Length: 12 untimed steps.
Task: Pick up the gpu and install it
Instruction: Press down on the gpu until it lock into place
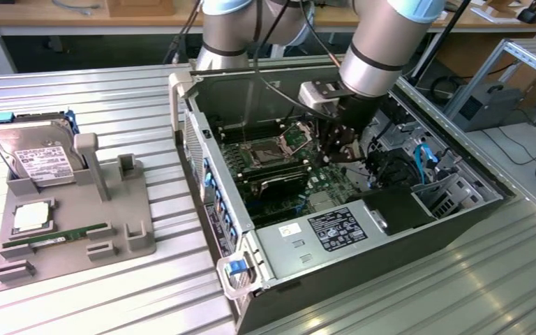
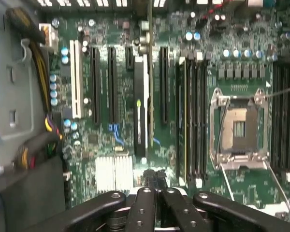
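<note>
Jaws drawn together, hanging as the gripper point(image 1: 340, 150) point(image 2: 154, 176) inside the open computer case point(image 1: 249, 230) on the table point(image 1: 109, 307), low over the green circuit board point(image 1: 278, 150) point(image 2: 241, 53). Showing the gpu point(image 2: 140, 96) standing on edge in a long slot of that board, just ahead of the fingertips; cannot tell whether pinching it or merely hovering beside its near end.

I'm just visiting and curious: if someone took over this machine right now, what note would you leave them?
Gripper: fingers closed, inside the open computer case, just above the motherboard.
Gpu: seen edge-on at an expansion slot beneath the gripper; whether it is gripped is unclear.
Done: the gpu is off the parts tray.
Left: check that it is fully seated; I cannot tell.
</note>
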### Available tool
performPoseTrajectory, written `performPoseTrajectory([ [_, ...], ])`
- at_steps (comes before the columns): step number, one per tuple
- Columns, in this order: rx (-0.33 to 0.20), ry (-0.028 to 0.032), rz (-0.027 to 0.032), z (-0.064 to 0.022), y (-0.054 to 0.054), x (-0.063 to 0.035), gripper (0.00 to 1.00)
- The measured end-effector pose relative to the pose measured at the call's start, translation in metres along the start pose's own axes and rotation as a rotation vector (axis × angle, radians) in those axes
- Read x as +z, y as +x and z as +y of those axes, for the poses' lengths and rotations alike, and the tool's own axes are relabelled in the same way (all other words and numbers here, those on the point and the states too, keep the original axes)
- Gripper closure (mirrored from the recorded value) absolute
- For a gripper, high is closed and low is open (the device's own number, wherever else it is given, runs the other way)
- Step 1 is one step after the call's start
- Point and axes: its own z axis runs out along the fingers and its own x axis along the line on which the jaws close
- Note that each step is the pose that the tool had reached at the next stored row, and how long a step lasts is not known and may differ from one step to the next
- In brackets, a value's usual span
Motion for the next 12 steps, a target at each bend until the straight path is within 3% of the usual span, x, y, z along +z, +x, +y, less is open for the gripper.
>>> performPoseTrajectory([
  [2,0.0,-0.0001,-0.0006,-0.0099,0.0,-0.0048,0.89],
  [4,0.0,-0.0001,-0.0005,-0.0148,-0.001,-0.0148,0.89],
  [6,0.0,0.0,-0.0016,-0.0163,-0.001,-0.0192,0.89],
  [12,0.0,-0.0001,-0.002,-0.0163,-0.001,-0.0194,0.89],
])
